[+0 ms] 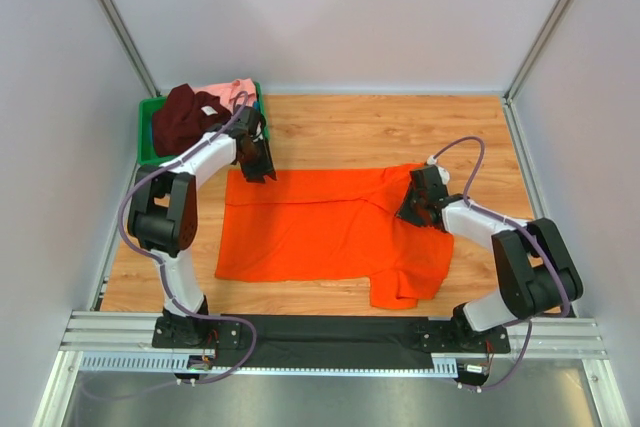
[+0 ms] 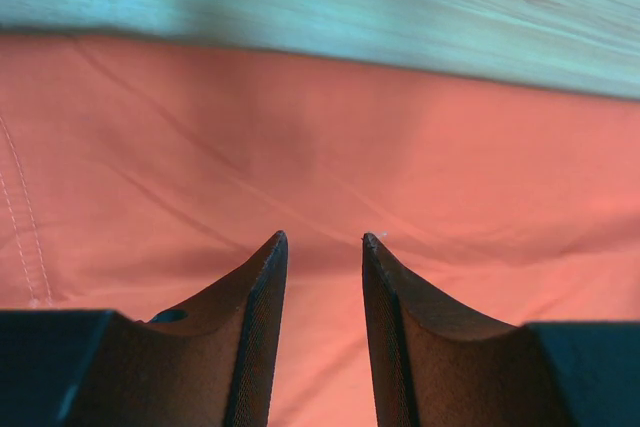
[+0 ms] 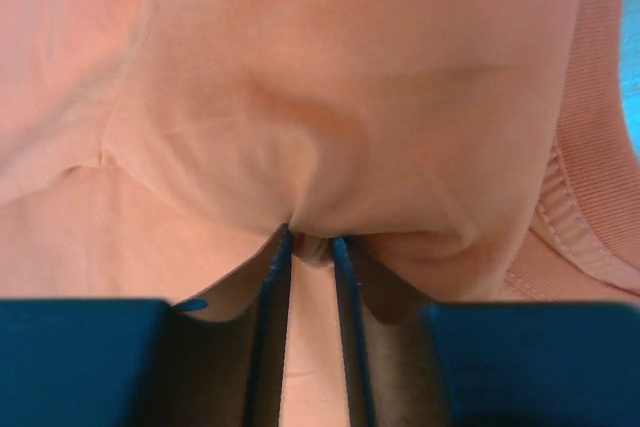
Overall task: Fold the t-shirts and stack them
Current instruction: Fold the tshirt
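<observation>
**A:** Starting at the near edge, what's there?

**B:** An aluminium rail [image 1: 330,332] carrying both arm bases, then the wood-grain bench top [image 1: 350,127], with the orange t-shirt [image 1: 310,232] spread across its middle.

**A:** The grippers?

**B:** The right gripper [image 3: 312,237] pinches a fold of orange cloth beside the collar. The left gripper [image 2: 323,239] hangs, jaws spread, over the shirt's far edge.

**A:** Further back?

**B:** A green bin [image 1: 146,147] in the far left corner holds the maroon t-shirt [image 1: 185,117] and pink t-shirt [image 1: 238,92]. White walls [image 1: 330,17] enclose everything.
</observation>
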Controlling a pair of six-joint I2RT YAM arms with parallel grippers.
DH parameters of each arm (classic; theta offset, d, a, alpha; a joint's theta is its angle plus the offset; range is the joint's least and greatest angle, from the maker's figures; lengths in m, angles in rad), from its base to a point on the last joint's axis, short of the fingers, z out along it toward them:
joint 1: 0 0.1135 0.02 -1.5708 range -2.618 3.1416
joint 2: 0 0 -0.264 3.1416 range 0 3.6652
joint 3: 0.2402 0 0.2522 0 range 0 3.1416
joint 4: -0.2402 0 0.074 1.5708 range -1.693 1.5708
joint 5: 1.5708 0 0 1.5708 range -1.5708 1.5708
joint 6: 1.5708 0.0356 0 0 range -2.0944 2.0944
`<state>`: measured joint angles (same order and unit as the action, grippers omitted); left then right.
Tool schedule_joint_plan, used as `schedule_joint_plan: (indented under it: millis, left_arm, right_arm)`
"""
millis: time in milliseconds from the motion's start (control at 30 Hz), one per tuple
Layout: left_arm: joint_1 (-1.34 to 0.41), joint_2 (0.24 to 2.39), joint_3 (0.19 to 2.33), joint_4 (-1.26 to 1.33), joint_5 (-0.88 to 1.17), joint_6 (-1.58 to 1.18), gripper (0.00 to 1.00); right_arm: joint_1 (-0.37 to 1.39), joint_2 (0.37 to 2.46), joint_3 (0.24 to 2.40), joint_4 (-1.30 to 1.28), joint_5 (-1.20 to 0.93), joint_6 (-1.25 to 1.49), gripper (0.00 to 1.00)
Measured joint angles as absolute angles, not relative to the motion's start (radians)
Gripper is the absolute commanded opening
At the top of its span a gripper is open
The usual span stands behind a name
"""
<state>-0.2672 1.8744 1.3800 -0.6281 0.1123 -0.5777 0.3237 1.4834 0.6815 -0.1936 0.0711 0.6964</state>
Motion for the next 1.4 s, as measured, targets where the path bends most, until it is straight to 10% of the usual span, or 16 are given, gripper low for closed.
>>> schedule_joint_plan:
  millis: [233,1167,1400]
  left_arm:
    - [-0.241,1.961,1.404,-0.659,0.058,-0.579,0.43]
    - [-0.215,2.001,1.419,-0.678,-0.006,-0.628,0.42]
    - [-0.215,2.000,1.418,-0.679,-0.004,-0.642,0.42]
  right_arm:
    - [0.337,1.481,0.725,-0.315,0.113,0.673,0.01]
    - [0.339,1.318,0.798,-0.624,0.149,1.082,0.01]
    - [0.326,1.322,0.750,-0.578,0.130,1.001,0.43]
